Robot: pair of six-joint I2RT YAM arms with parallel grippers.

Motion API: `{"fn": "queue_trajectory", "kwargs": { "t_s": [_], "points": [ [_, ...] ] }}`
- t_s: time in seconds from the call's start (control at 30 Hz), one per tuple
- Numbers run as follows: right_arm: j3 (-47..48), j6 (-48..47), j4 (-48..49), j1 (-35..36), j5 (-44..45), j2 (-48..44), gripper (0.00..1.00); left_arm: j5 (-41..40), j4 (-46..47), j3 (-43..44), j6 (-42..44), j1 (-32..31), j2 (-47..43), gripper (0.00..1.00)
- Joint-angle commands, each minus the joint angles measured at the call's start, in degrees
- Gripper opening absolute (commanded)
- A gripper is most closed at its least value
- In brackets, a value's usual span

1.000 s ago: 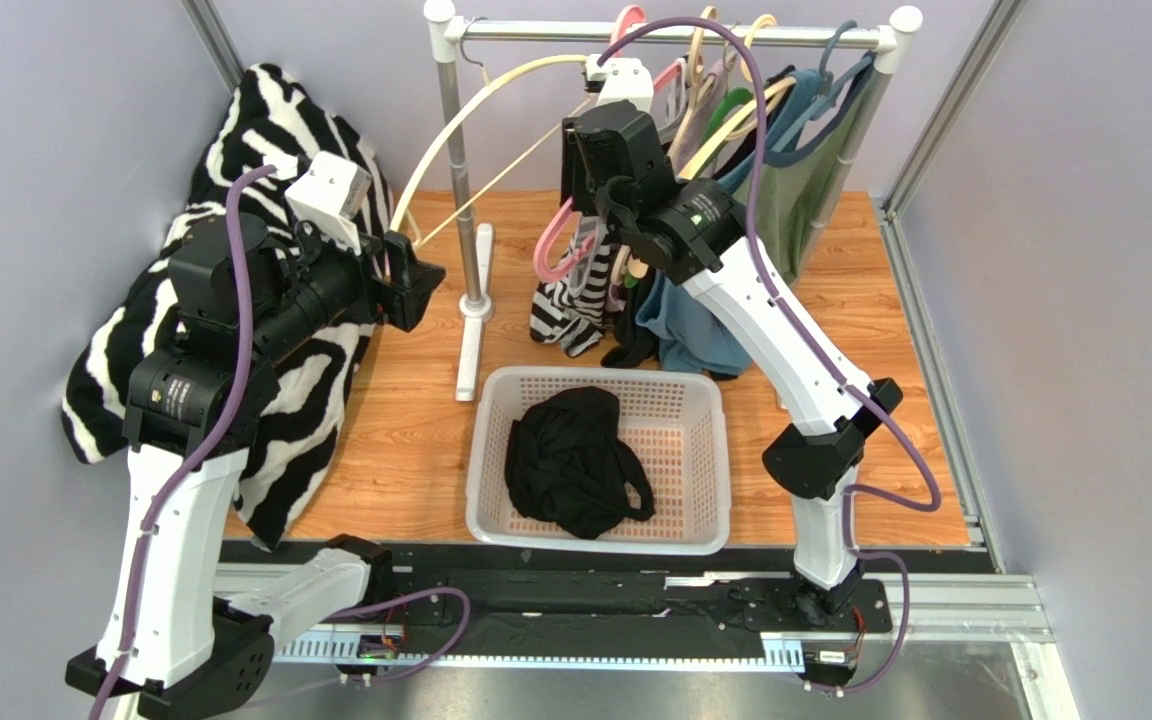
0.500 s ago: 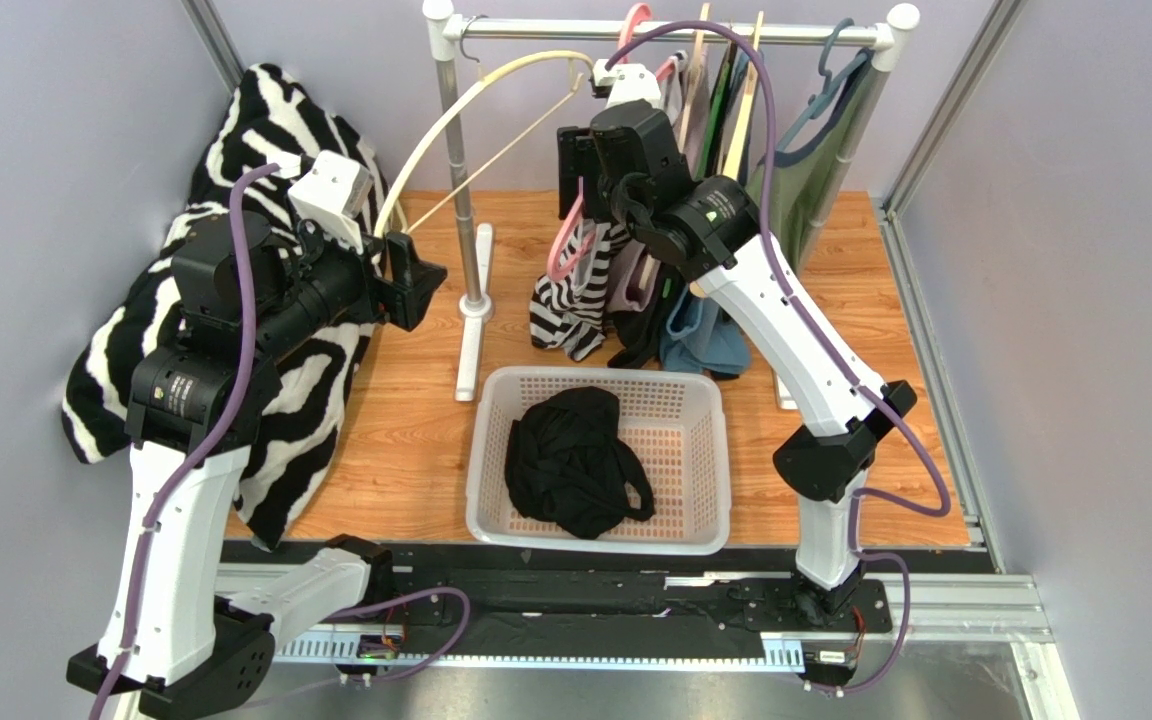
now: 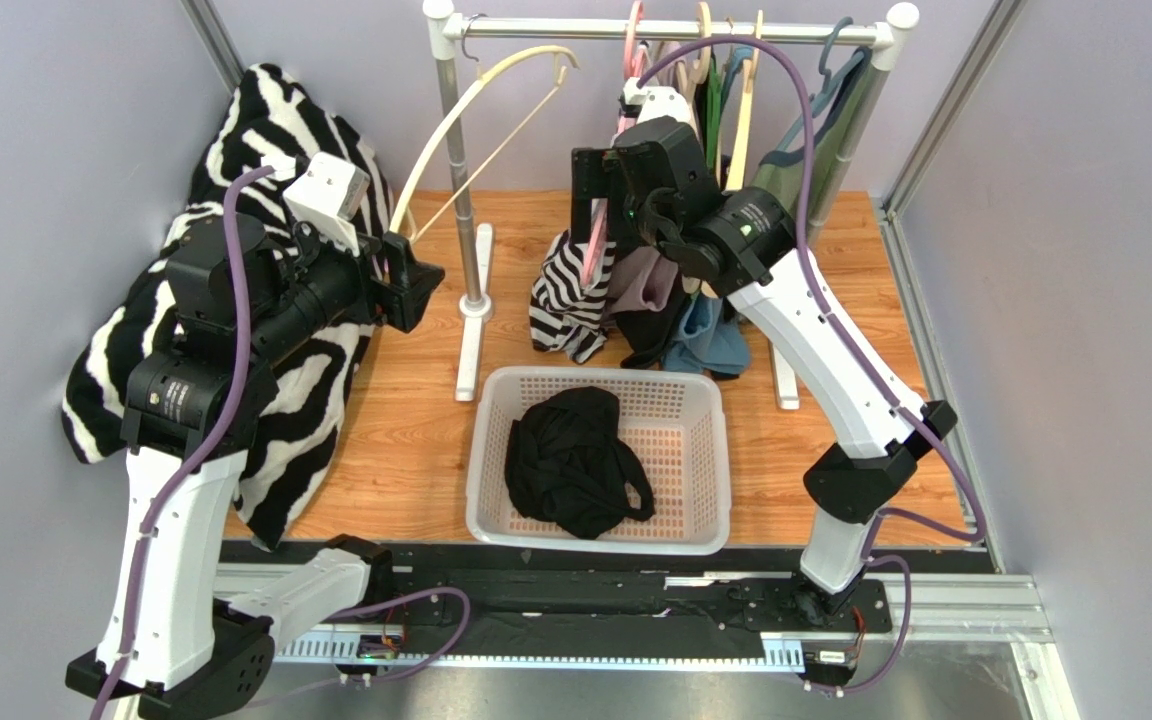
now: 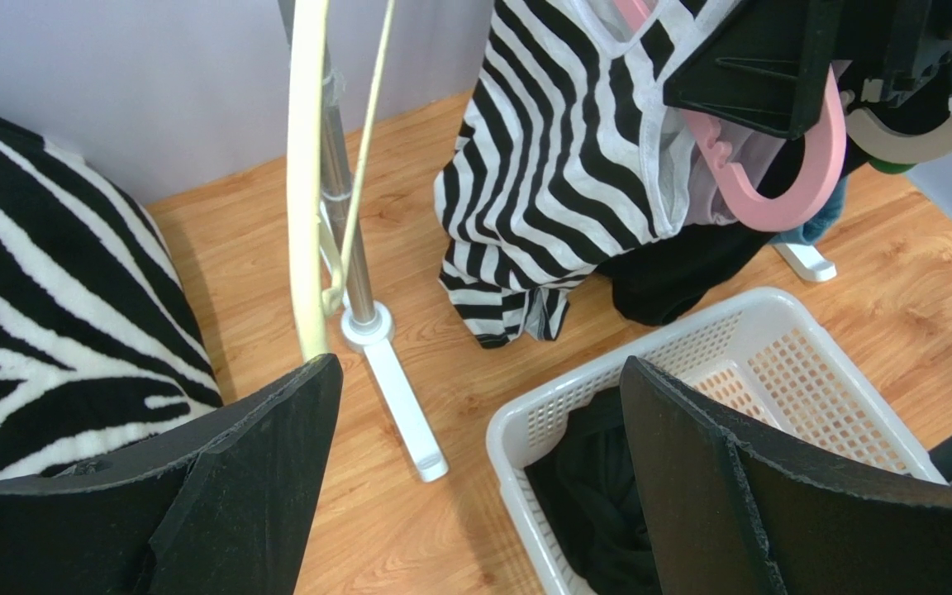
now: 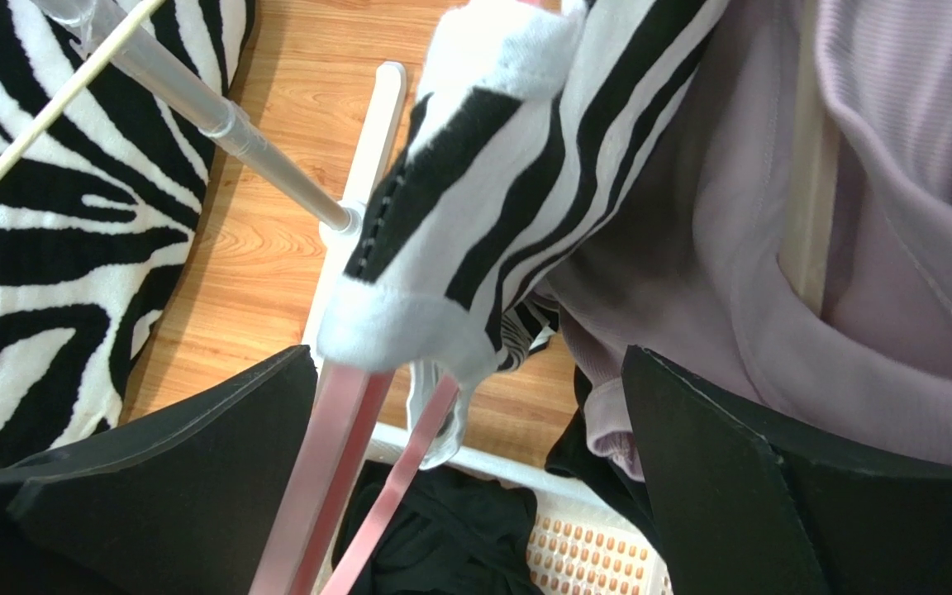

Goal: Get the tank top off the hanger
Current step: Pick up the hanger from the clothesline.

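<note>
While the striped tank top [image 3: 567, 293] is still draped on the pink hanger [image 3: 593, 240], the right gripper [image 3: 593, 192] sits up at the clothes rack [image 3: 537, 29] with its fingers spread wide apart. In the right wrist view a strap of the tank top [image 5: 506, 161], edged in white, lies over the pink hanger [image 5: 345, 471]. Both pass through the gap between the two fingers of the right gripper [image 5: 469, 360], and neither finger presses on them. A lilac garment [image 5: 742, 273] hangs just beside the tank top, on its right in that view.

The left gripper [image 3: 409, 278] hovers over the wooden table [image 3: 417, 435] to the left of the rack's post, and its fingers are also wide apart with nothing between them. In the left wrist view a bare cream hanger [image 4: 307, 186] runs down just beside one finger of the left gripper [image 4: 479, 372]. I cannot tell whether it touches that finger. Beyond the fingers, the tank top [image 4: 568, 161] hangs free from the pink hanger [image 4: 804, 174], its hem above the table.

A white basket [image 3: 597, 540] stands on the table below the rack, between the two arms, and a black garment [image 3: 575, 458] lies bunched inside it. A zebra-print cloth [image 3: 274, 120] is heaped against the left wall behind the left arm.
</note>
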Motion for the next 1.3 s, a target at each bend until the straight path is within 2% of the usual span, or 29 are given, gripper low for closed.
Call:
{"fn": "queue_trajectory", "kwargs": {
  "t_s": [0.0,0.17,0.23,0.27,0.3,0.4,0.57,0.67,0.77,0.8,0.83,1.07,1.27],
  "points": [
    [1.77,1.05,-2.54,-0.05,-0.57,-2.50,1.00,0.82,1.79,0.50,-0.37,0.29,-0.69,0.91],
    [2.57,-0.97,-3.07,-0.05,0.82,-3.46,1.00,0.82,1.79,0.24,-0.46,0.29,-0.78,0.91],
    [2.66,-2.55,-3.16,-0.05,1.62,-3.73,0.95,0.90,1.79,-0.02,-0.37,0.29,-0.95,0.91],
    [2.75,-2.99,-3.16,-0.13,2.67,-4.08,0.91,0.90,1.70,-0.03,-0.37,0.12,-0.95,0.91],
    [2.49,-3.95,-3.07,-0.05,3.11,-4.25,0.76,0.82,1.70,-0.11,-0.46,0.29,-1.04,0.91],
    [2.22,-3.79,-3.33,-0.05,5.31,-4.69,0.53,1.17,1.79,-0.38,-0.55,0.29,-1.04,0.91],
    [1.52,-4.31,-3.16,-0.13,5.67,-5.31,0.52,1.26,1.88,-0.99,-0.73,0.29,-1.22,0.91],
    [2.04,-5.10,-3.51,-0.05,5.93,-5.31,0.44,1.43,1.88,-1.26,-0.81,0.29,-1.31,0.91],
    [2.40,-6.42,-3.43,-0.05,6.28,-5.22,0.19,1.34,1.88,-1.26,-0.81,0.29,-1.31,0.91],
    [2.31,-6.94,-3.25,-0.05,6.37,-5.31,0.07,1.43,1.88,-1.17,-0.90,0.29,-1.22,0.91],
    [2.31,-7.38,-3.16,-0.05,6.28,-5.22,0.01,1.52,1.88,-1.08,-1.08,0.29,-1.22,0.91],
    [-2.61,-11.60,1.84,0.04,5.14,-7.59,0.00,1.61,1.88,-0.99,-1.08,0.29,-1.30,0.91],
    [-13.24,-18.72,19.12,0.83,5.84,-14.00,0.00,1.43,1.96,-1.17,-1.08,0.38,-1.31,0.91]
  ]
}}
